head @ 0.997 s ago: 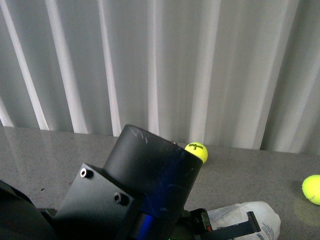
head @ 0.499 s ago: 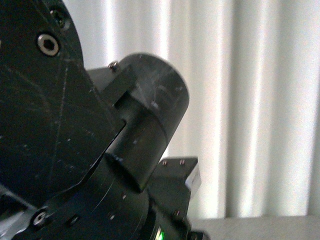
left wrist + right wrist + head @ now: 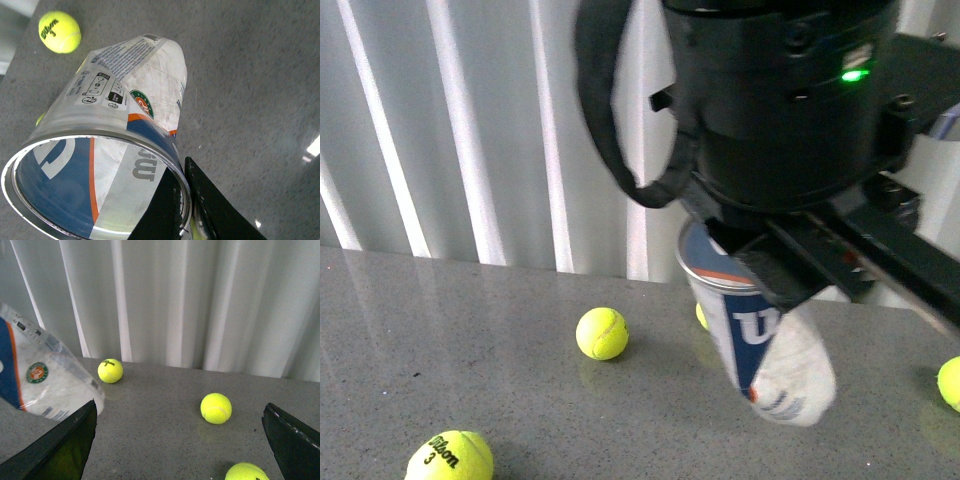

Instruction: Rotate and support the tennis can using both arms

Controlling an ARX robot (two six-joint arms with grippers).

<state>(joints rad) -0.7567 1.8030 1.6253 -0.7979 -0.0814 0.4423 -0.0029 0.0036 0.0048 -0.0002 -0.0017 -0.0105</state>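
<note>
Tennis can [image 3: 752,335] navy and white with orange stripe, green-red emblem [image 3: 141,102], yellow-green balls [image 3: 602,333] around it, speckled grey table [image 3: 470,340] beneath, white pleated curtain [image 3: 470,120] behind, black arm [image 3: 780,110] above

A bulky matte-black cylindrical wrist [image 3: 780,110] carries 1 small green light [image 3: 853,75], with a looping black cable [image 3: 605,130] beside; 2 flat black finger plates [image 3: 292,440] look scuffed.

Our left gripper [image 3: 181,182] clamps the can [image 3: 125,100] by its rim, one finger inside, one outside. Behind the fingers, our bulky left wrist [image 3: 780,110] shows a lit green light [image 3: 851,74]. Our right gripper [image 3: 179,407] holds its fingers wide apart, the can just beside one finger.
</note>
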